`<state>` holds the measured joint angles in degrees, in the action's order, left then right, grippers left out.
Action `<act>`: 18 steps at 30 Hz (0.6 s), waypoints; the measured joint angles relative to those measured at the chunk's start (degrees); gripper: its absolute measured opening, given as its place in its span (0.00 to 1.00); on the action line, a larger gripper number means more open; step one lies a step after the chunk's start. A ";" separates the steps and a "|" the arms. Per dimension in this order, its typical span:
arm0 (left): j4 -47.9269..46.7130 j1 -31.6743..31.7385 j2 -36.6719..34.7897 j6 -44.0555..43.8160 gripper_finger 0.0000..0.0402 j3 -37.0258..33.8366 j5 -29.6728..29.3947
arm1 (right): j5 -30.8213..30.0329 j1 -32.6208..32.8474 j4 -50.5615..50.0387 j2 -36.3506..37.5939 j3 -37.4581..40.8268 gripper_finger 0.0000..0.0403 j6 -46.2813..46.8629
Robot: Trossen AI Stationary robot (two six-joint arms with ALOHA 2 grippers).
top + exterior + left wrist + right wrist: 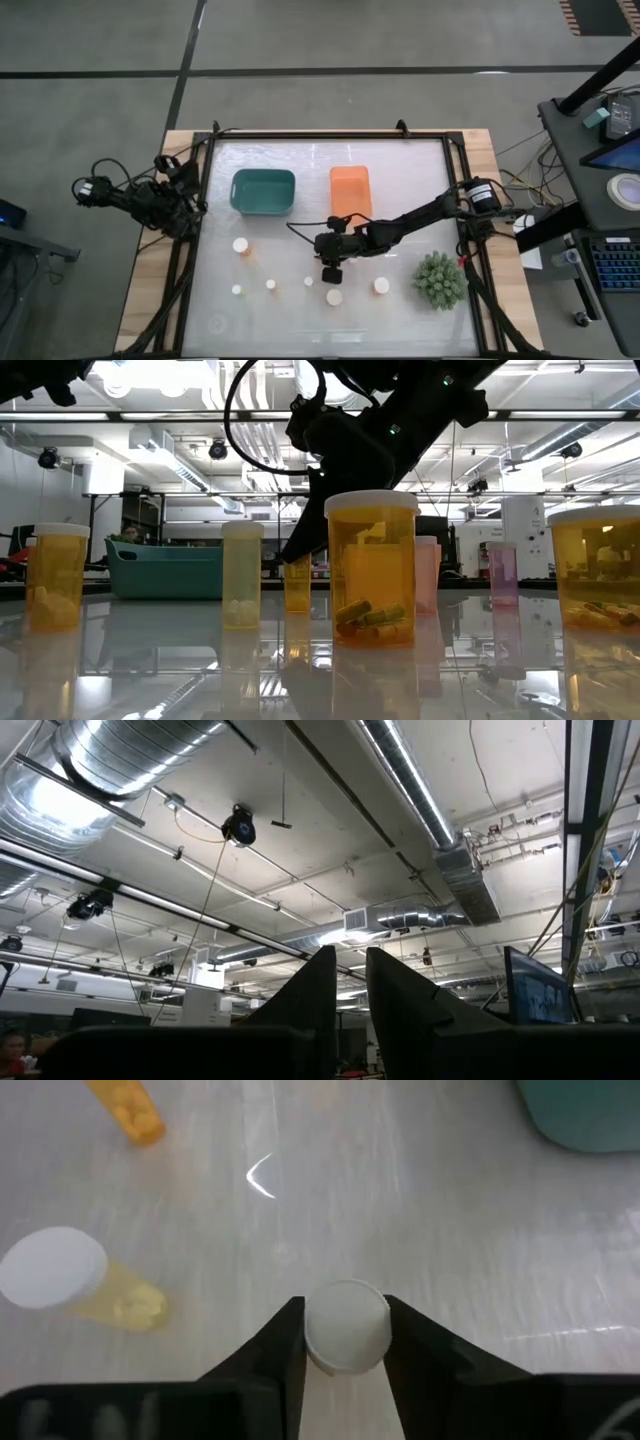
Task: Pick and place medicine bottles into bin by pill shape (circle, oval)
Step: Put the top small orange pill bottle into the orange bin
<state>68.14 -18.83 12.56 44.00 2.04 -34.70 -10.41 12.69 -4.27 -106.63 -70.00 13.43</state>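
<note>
Between the right end effector point(345, 1335) fingers sits a white-capped medicine bottle point(345, 1328), both fingers clamped against its cap

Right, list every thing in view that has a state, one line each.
right gripper: fingers closed against the white cap of a bottle
left gripper: shut, parked off the table's left edge, pointing up
teal bin: nothing visible inside
orange bin: nothing visible inside
other bottles: capped, upright

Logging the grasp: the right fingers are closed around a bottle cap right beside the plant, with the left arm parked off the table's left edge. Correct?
Mostly. The right fingers do flank a bottle cap, but the high view shows it mid-table, well apart from the plant. The left arm is parked as you say.
</note>
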 joint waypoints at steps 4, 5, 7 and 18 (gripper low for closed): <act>-0.01 -0.01 0.00 0.00 0.10 0.00 0.00 | 0.09 0.00 -0.33 0.79 0.00 0.29 0.04; -0.02 -0.01 0.00 0.00 0.10 0.00 0.00 | 0.09 -0.05 -0.39 1.27 0.00 0.30 0.04; -0.02 -0.02 0.00 -0.01 0.10 0.00 0.00 | 0.06 -0.18 -0.44 2.54 0.00 0.30 0.06; -0.05 0.00 0.01 -0.01 0.10 -0.02 -0.01 | -0.25 -4.48 -6.93 12.28 0.00 0.27 2.01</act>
<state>68.09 -18.83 12.57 43.99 2.02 -34.71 -10.67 8.21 -11.20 -94.35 -70.00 15.44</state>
